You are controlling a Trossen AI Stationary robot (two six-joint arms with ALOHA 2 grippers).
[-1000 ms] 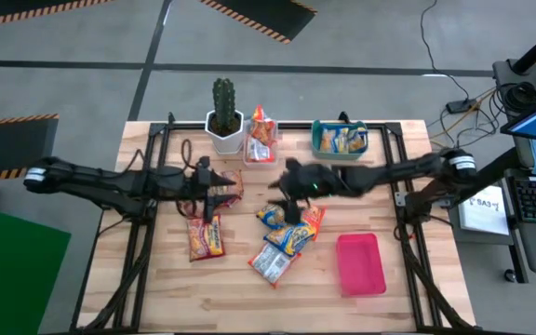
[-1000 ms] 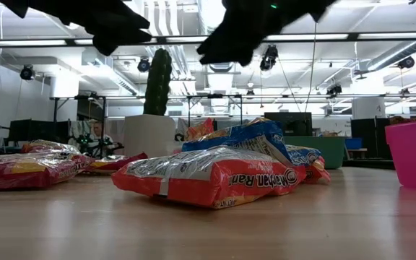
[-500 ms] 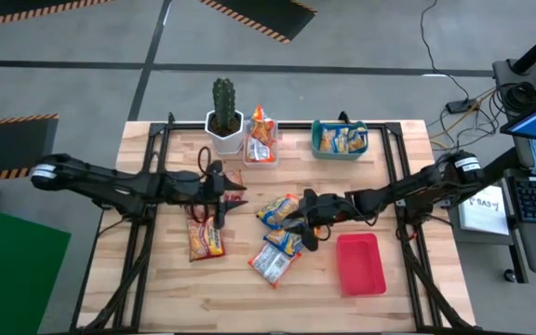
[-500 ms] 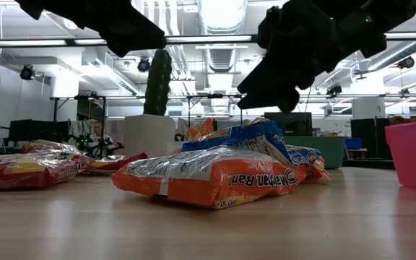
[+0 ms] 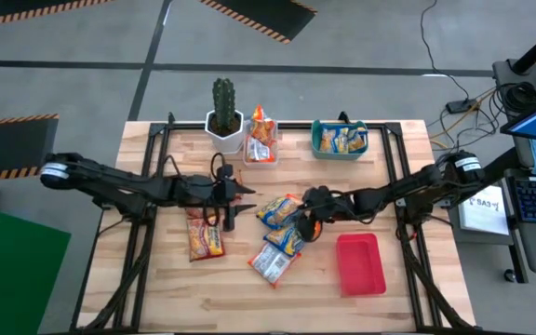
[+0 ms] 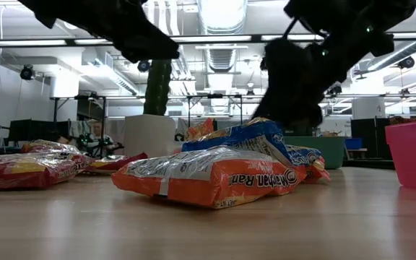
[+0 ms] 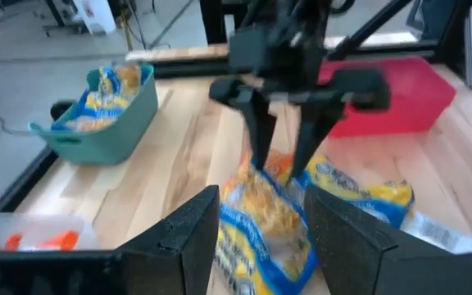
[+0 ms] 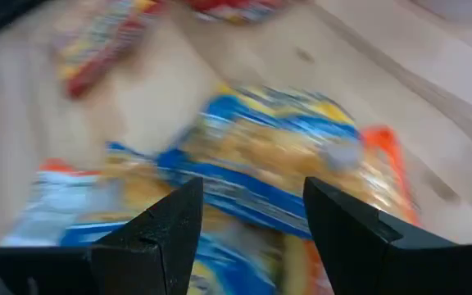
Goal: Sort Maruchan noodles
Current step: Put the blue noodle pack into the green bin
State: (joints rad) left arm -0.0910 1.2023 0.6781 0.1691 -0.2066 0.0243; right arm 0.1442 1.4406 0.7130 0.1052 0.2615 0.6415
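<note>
A loose pile of Maruchan noodles lies mid-table: a blue-and-yellow packet [image 5: 276, 210], another [image 5: 288, 242], a silvery-orange one [image 5: 270, 265] and a red one [image 5: 205, 239] off to the left. My right gripper [image 5: 300, 221] is open and hangs low over the pile, fingertips down at the blue-and-yellow packet [image 7: 260, 213] and an orange packet's edge [image 7: 282, 164]. My left gripper [image 5: 238, 197] is open and higher up, left of the pile, pointing at it. More packets sit in the teal bin [image 5: 316, 141] and a clear container [image 5: 260, 158]. My right gripper's open fingertips [image 7: 260, 156] come slanting down from the table's right onto the top of the pile, either side of the orange packet's edge beside the blue-and-yellow packet [image 8: 277, 156]. Whether they touch a packet I cannot tell.
A potted cactus [image 5: 223, 116] stands at the far edge, left of the clear container. A flat red tray [image 5: 359, 262] lies near the front right. Bare wood shows along the near edge and at front left.
My right gripper has dropped from high above the table down onto the pile, rolling its wrist as it sank, and stays open. My left gripper has moved toward the table's right edge, nearer the pile, and a little lower. The packets lie as before.
</note>
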